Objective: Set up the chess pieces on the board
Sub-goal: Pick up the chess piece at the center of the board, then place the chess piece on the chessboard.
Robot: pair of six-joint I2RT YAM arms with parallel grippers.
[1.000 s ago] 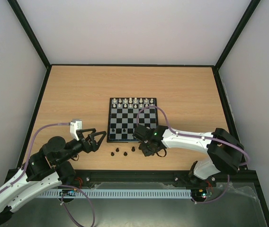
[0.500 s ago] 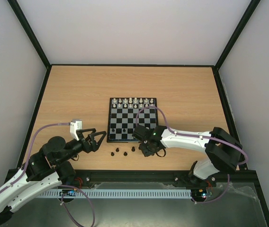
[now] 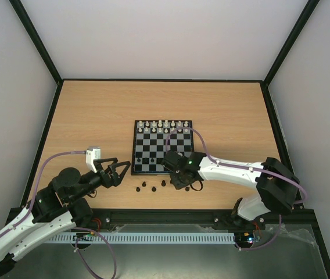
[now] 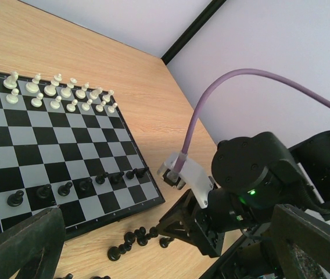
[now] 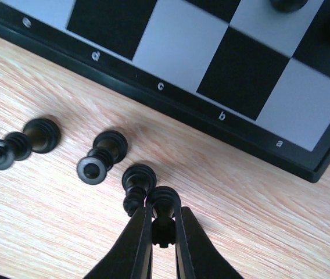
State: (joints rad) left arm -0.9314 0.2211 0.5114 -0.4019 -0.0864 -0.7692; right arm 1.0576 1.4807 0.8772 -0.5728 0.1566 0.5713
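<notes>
The board [image 3: 161, 172] lies mid-table, with white pieces along its far rows and a line of dark chess pieces [image 4: 83, 186] on a near row. More dark pieces [image 3: 147, 187] lie loose on the wood in front of it. My right gripper [image 3: 176, 182] is low over the table just off the board's near edge [image 5: 171, 96], shut on one dark piece [image 5: 164, 203]. Another piece [image 5: 137, 181] touches that one on the left. My left gripper [image 3: 117, 172] hovers open and empty left of the board, its fingers [image 4: 20, 247] framing the left wrist view.
White pieces [image 3: 162, 124] fill the board's far two rows. Several more dark pieces [image 5: 101, 157] [image 5: 22, 142] lie left of the held one. The right arm's purple cable [image 4: 211, 110] arcs over the board's right side. Black frame rails border the table.
My right gripper has shifted a little to the left and closed its fingers onto the dark piece. The left arm has stayed still.
</notes>
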